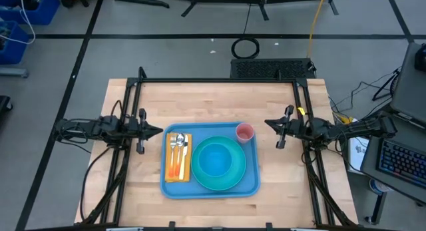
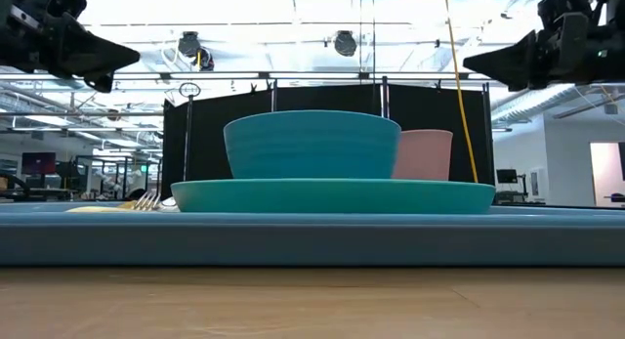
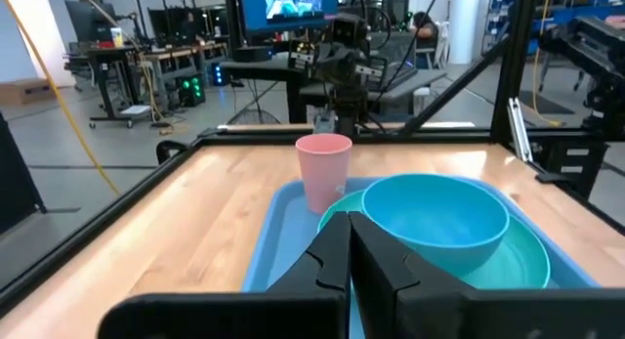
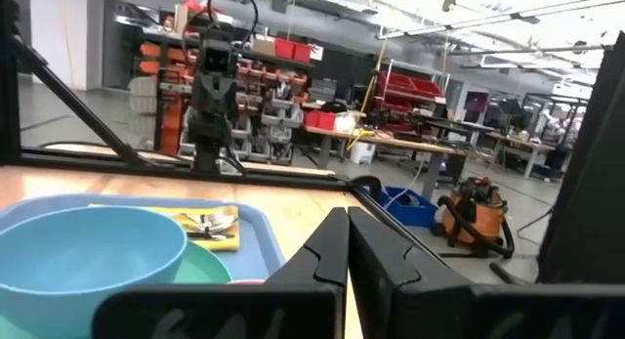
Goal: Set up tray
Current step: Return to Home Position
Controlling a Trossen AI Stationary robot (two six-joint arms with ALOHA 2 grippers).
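The light-blue tray [image 1: 251,183] lies on the wooden table near its front middle. On it rest a teal plate [image 1: 234,180] with a blue bowl [image 1: 214,159] on top, a pink cup [image 1: 245,132] at the far right corner, and an orange napkin [image 1: 177,170] bearing cutlery [image 1: 177,143] on the left. My left gripper [image 1: 160,132] is shut and hangs left of the tray, pointing level at it. My right gripper [image 1: 267,122] is shut and hangs right of the cup. Neither holds anything.
A black frame [image 1: 216,80] runs round the table's far and side edges. Bare wood lies beyond the tray's far rim and along both sides. A keyboard [image 1: 399,166] and cables sit off the table's right edge.
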